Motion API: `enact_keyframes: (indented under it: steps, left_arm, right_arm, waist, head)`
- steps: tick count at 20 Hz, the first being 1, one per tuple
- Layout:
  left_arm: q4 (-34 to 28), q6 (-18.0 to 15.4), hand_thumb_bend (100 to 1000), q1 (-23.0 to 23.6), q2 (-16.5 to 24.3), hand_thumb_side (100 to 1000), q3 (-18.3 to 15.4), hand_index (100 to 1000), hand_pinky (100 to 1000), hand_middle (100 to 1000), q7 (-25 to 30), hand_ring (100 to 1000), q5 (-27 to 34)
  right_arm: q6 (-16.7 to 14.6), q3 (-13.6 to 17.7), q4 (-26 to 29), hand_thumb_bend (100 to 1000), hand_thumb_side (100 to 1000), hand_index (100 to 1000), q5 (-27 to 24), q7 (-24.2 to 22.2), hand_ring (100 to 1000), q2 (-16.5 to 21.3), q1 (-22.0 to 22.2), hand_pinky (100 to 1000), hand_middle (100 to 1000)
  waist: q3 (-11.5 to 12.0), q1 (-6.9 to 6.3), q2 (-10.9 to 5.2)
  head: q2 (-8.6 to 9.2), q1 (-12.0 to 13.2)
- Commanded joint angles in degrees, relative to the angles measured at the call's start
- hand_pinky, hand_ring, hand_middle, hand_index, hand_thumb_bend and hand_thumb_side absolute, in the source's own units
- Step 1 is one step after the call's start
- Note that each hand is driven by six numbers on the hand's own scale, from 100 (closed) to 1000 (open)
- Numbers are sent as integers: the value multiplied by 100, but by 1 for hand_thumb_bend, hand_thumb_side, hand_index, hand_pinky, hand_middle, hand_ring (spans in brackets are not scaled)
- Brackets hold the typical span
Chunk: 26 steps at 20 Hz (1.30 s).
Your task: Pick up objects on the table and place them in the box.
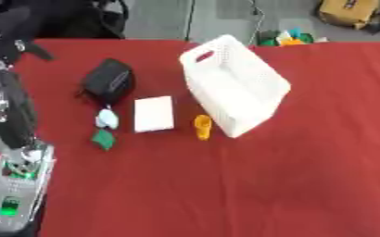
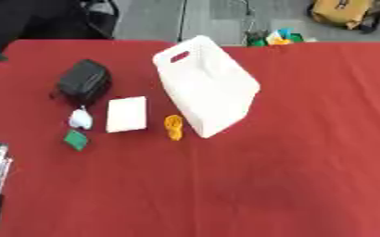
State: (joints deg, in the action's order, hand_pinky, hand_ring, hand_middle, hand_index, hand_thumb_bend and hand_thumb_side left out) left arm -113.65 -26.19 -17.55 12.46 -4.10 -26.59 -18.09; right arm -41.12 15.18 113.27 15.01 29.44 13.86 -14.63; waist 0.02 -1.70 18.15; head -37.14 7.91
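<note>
Table [image 1: 307, 185]: covered in red cloth, filling most of both views
Box [image 1: 234, 83]: white, perforated walls, handle slot in the far end wall; standing at an angle on the cloth near the middle, open top facing up
Yellow object [image 1: 202, 127]: small, lying on the cloth just beside the box's near-left corner; touching or not, cannot tell
White flat object [image 1: 154, 114]: rectangular, lying flat left of the yellow object, apart from the box
Black pouch [image 1: 108, 82]: dark, rounded, resting on the cloth left of the box and beyond the white flat object
Pale object [image 1: 106, 119]: small, whitish-blue, just in front of the black pouch, left of the white flat object
Green object [image 1: 103, 139]: small, flat, lying just in front of the pale object
Left arm [image 1: 15, 176]: black and silver, with green lights low down, running along the left edge of the left eye view; only a sliver at the left edge of the right eye view
Left hand: not made out anywhere along the arm, so spread or closed cannot be told
Right hand: outside both views
Far edge: grey floor beyond the table, with a tan bag [image 2: 343, 13] at upper right and a cluster of small colourful items [image 1: 289, 38] by the table's far rim
</note>
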Motion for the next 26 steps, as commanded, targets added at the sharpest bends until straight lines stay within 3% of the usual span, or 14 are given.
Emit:
enact_keyframes:
  steps: [1,6,9,10,11,12,13,14,15,16,17,22,26]
  left_arm:
    - [-94,-1,164,-49,96,1000,-33,870,405,807,-18,736,1]
    - [-94,2,164,-52,100,1000,-28,869,405,807,-13,732,2]
    - [-94,39,144,-53,162,1000,-32,909,562,877,34,895,-62]
    - [-94,96,144,-59,222,1000,-44,909,562,877,85,895,-143]
    - [-94,188,104,-65,346,1000,-67,968,660,953,177,987,-292]
    - [-94,323,100,-80,464,991,-96,980,684,969,289,1000,-493]
    - [-94,498,100,-89,631,952,-108,1000,791,1000,433,1000,-723]
    - [-94,743,100,-110,827,952,-107,1000,791,1000,635,1000,-999]
    - [-94,953,100,-125,1042,909,-79,1000,905,1000,831,1000,-1248]
    - [-94,1160,100,-145,1228,909,-42,1000,905,1000,1019,1000,-1456]
    - [-94,1360,100,-135,1493,874,19,1000,986,1000,1210,1000,-1622]
    - [-94,2121,100,-115,2503,871,246,1000,1000,1000,1803,1000,-1905]
    - [-94,2499,100,-121,3132,875,376,1000,1000,1000,2131,1000,-2002]
  right_arm:
    - [-234,43,132,100,1000,778,8,256,615,84,-50,625,672]
    - [-238,40,132,100,1000,777,7,254,615,96,-50,626,671]
    - [-238,35,132,100,1000,777,4,250,615,98,-52,626,671]
    - [-237,35,132,100,1000,777,2,250,615,101,-50,626,671]
    - [-234,36,132,100,1000,777,1,251,615,106,-45,626,671]
    - [-231,37,132,100,1000,777,-2,253,615,110,-40,626,672]
    - [-225,34,132,100,1000,777,-5,253,616,117,-33,626,672]
    - [-214,29,132,100,1000,777,-10,250,616,122,-26,626,672]
    - [-204,23,132,100,1000,777,-16,248,615,131,-21,626,672]
    - [-194,19,132,100,1000,777,-24,245,615,139,-18,626,672]
    - [-181,14,132,100,1000,776,-31,241,615,151,-11,626,671]
    - [-107,-8,132,100,1000,774,-79,220,616,176,16,627,670]
    - [-66,-21,132,100,1000,770,-117,202,615,190,43,626,668]
  waist:
    - [9,3,-84]
    - [2,-1,-88]
    - [5,-4,-90]
    - [8,-3,-93]
    - [17,-9,-103]
    - [22,-11,-112]
    - [29,-21,-126]
    - [31,-29,-142]
    - [35,-45,-157]
    - [35,-55,-168]
    - [34,-81,-190]
    - [5,-149,-277]
    - [-17,-171,-336]
  head:
    - [61,-6]
    - [44,-11]
    - [29,-6]
    - [23,-7]
    - [6,-11]
    - [-8,-11]
    - [-26,-14]
    - [-42,-11]
    - [-57,-8]
    - [-67,-2]
    - [-90,5]
    - [-164,50]
    - [-197,87]
